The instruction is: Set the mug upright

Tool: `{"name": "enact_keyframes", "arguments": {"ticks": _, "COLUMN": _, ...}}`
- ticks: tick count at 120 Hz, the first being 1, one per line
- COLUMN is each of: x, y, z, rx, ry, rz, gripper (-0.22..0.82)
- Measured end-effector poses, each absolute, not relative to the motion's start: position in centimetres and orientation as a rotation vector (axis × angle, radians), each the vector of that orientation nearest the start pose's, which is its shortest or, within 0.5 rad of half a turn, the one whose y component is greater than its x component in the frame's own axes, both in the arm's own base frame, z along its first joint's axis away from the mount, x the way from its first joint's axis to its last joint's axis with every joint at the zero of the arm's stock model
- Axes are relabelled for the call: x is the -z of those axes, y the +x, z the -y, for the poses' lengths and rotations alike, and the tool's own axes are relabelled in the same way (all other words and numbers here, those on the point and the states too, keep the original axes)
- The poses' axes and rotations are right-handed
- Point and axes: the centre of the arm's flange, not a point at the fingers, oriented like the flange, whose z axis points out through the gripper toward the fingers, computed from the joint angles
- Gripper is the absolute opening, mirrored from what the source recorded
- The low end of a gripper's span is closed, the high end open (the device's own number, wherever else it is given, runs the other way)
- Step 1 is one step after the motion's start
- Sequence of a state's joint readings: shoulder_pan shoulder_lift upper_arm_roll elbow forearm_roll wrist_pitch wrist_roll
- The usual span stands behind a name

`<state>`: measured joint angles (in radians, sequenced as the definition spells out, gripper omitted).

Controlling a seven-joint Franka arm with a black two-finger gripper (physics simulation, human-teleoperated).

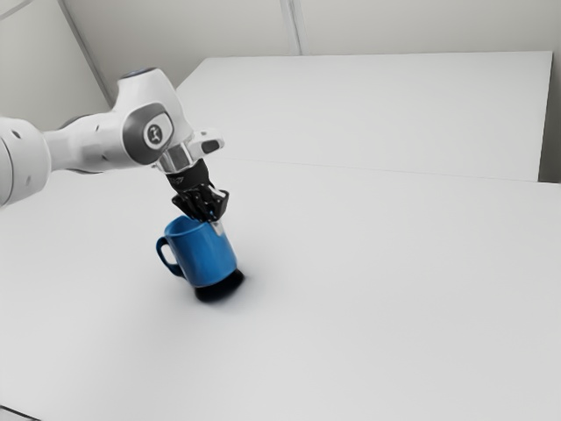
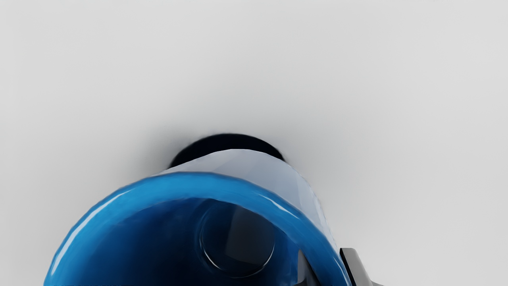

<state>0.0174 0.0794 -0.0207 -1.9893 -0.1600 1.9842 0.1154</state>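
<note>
In the exterior view my gripper (image 1: 210,217) is at the rim of the blue mug (image 1: 202,253), on the side away from its handle. The mug's mouth faces up and its body leans, with its base toward the exterior view's right, above a dark shadow. From the wrist view, my gripper (image 2: 327,264) has one finger inside the mug (image 2: 190,184) and the other outside, with the mug's wall pinched between them. Whether the base touches the table I cannot tell.
The white table (image 1: 377,289) spreads around the mug. A wall (image 1: 421,26) stands behind the table's far edge.
</note>
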Motion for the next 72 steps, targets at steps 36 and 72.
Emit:
{"name": "enact_keyframes", "arguments": {"ticks": 36, "x": -40.6, "y": 56.8, "z": 1.9, "rx": -0.033, "ry": -3.219, "rz": -0.141, "gripper": -0.16}}
{"name": "enact_keyframes", "arguments": {"ticks": 72, "x": -39.2, "y": 57.3, "z": 2.2, "rx": -0.02, "ry": -3.213, "rz": -0.136, "gripper": -0.15}}
